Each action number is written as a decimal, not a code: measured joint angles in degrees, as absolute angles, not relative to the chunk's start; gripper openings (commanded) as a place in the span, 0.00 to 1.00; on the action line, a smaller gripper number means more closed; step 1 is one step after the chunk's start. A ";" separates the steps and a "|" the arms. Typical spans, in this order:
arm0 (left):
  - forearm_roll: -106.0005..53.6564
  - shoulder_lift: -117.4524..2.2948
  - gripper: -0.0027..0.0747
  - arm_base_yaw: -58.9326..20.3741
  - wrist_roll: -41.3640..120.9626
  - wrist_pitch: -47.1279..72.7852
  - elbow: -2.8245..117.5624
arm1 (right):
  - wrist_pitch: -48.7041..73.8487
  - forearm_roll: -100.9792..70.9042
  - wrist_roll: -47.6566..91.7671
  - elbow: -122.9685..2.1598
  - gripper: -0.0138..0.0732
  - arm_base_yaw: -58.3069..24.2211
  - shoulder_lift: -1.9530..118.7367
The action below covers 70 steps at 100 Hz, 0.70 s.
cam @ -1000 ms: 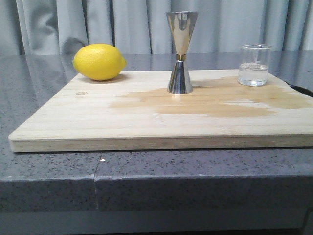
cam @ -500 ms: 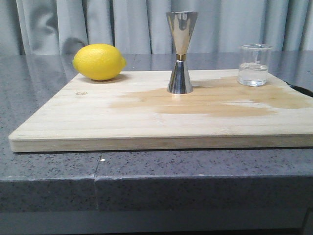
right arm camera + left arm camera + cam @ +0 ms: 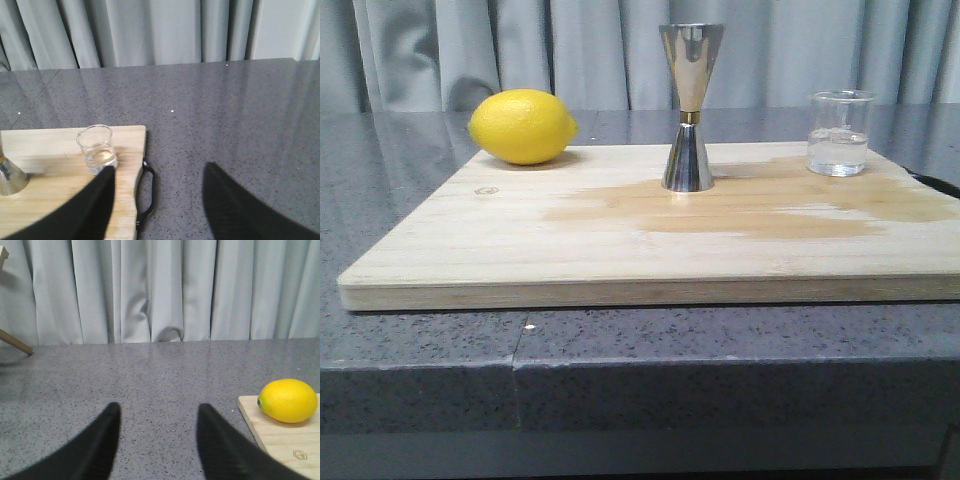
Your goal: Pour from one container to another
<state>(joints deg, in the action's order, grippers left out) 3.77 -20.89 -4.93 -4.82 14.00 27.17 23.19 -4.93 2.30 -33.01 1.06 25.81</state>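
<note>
The small clear glass beaker (image 3: 839,133) stands upright at the back right of the wooden board (image 3: 620,240), with clear liquid in its lower part. The steel hourglass jigger (image 3: 689,107) with a gold waist band stands upright at the board's back middle. In the right wrist view the beaker (image 3: 97,148) is on the board, left of centre, and the jigger's base (image 3: 9,181) shows at the frame edge. My right gripper (image 3: 157,175) is open and empty over the board's right edge. My left gripper (image 3: 157,412) is open and empty over the grey counter, left of the board. Neither gripper shows in the front view.
A yellow lemon (image 3: 523,126) lies at the board's back left corner, also seen as a lemon (image 3: 289,400) in the left wrist view. A darker wet patch (image 3: 750,212) spreads across the board's middle. A black handle (image 3: 145,192) sits on the board's right edge. Grey curtains hang behind the counter.
</note>
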 measured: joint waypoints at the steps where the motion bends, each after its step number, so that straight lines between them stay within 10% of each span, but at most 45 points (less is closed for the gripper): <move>1: 3.80 -20.89 0.79 -4.93 -4.82 14.00 27.17 | 23.09 -4.93 2.30 -33.01 0.81 1.06 25.81; 70: 2.90 -20.89 0.74 -4.93 -4.82 15.67 27.42 | 24.62 -5.94 2.30 -33.74 0.83 1.06 26.14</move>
